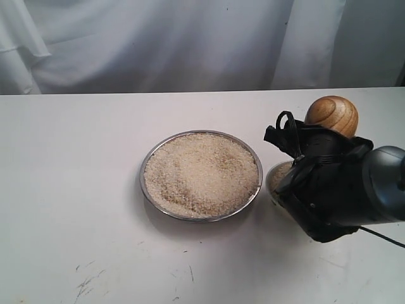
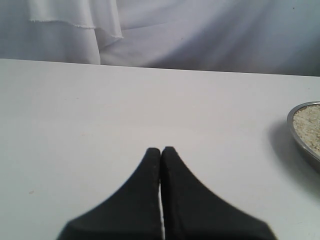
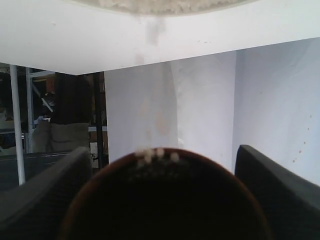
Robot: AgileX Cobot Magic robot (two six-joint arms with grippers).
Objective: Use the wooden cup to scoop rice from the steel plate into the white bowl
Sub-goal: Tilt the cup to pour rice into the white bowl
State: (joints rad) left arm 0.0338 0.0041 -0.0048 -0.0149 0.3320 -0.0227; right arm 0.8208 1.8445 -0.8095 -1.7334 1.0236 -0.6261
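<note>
The steel plate [image 1: 253,196] lies mid-table, heaped with rice [image 1: 201,174]. To its right my right gripper [image 1: 314,149] is shut on the wooden cup [image 1: 332,115], which is tipped bottom-up over the white bowl [image 1: 276,176]. The arm hides most of the bowl, and pale rice shows inside it. In the right wrist view the cup's dark mouth [image 3: 165,200] sits between the fingers [image 3: 55,185]. A few grains cling to its rim and a faint stream falls toward the bowl [image 3: 155,4]. My left gripper [image 2: 161,150] is shut and empty above bare table, left of the plate's rim [image 2: 298,137].
A white cloth backdrop [image 1: 158,44] hangs behind the table's far edge. The white tabletop [image 1: 69,190] has scuff marks near its front left. The right arm's dark wrist [image 1: 354,190] and cables reach in from the right edge.
</note>
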